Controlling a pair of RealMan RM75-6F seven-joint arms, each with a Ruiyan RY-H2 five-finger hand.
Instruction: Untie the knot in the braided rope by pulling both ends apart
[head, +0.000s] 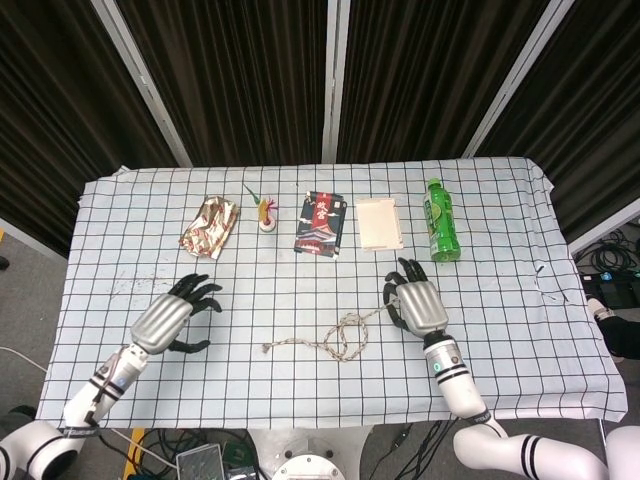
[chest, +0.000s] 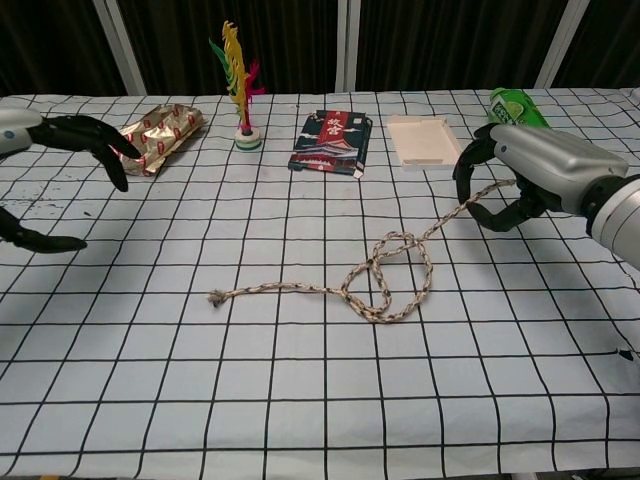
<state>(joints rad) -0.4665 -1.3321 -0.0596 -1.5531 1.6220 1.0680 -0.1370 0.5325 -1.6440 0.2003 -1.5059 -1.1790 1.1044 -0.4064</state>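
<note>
The braided rope (head: 335, 338) (chest: 390, 280) lies on the checked tablecloth with a loose knot near its middle. Its left end (chest: 214, 296) rests free on the cloth. My right hand (head: 418, 305) (chest: 530, 175) holds the right end, lifted off the table, and the rope runs taut from it down to the knot. My left hand (head: 172, 316) (chest: 55, 150) hovers over the left part of the table with its fingers spread and nothing in it, well left of the rope's free end.
Along the far side lie a gold foil packet (head: 209, 226), a feather shuttlecock (head: 265, 212), a dark printed packet (head: 321, 222), a white tray (head: 379, 222) and a green bottle (head: 440, 221). The bottle lies just behind my right hand.
</note>
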